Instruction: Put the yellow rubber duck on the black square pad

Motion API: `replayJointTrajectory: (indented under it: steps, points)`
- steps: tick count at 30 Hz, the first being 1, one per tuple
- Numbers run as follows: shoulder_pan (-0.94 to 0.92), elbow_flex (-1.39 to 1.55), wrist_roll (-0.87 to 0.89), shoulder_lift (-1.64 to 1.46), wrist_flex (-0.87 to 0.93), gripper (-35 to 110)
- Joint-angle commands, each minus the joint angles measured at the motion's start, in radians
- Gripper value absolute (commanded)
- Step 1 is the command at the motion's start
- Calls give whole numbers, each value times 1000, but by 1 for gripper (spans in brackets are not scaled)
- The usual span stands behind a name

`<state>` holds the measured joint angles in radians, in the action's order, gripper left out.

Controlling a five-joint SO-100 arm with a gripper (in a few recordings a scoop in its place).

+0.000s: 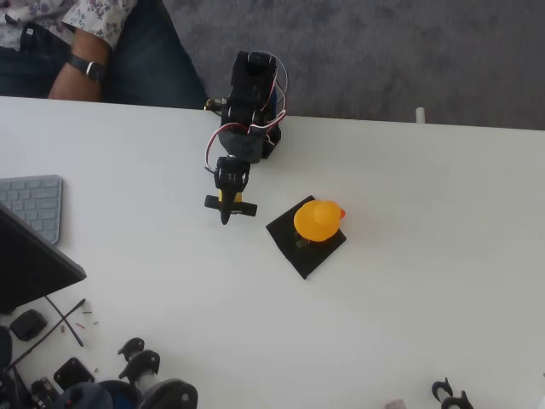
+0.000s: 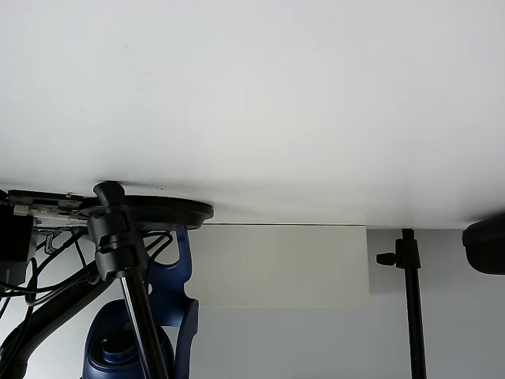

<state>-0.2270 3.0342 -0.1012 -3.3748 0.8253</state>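
- The yellow rubber duck (image 1: 318, 220) sat on the black square pad (image 1: 294, 245), hiding its middle, near the counter's (image 1: 426, 281) centre.
- My tool (image 1: 226, 213) hovered beside the pad; I couldn't tell whether its jaws were apart.

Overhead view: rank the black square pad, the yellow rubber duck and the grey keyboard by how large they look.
1. black square pad, widest outline, partly under the duck
2. grey keyboard, cut off by the picture's edge, so unsure against the pad
3. yellow rubber duck, smallest
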Motion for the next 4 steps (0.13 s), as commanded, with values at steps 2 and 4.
replayJointTrajectory:
  steps: [2,4]
  points:
    - [-32,17,-9,-20,0,-2]
    - [-32,17,-9,-20,0,-2]
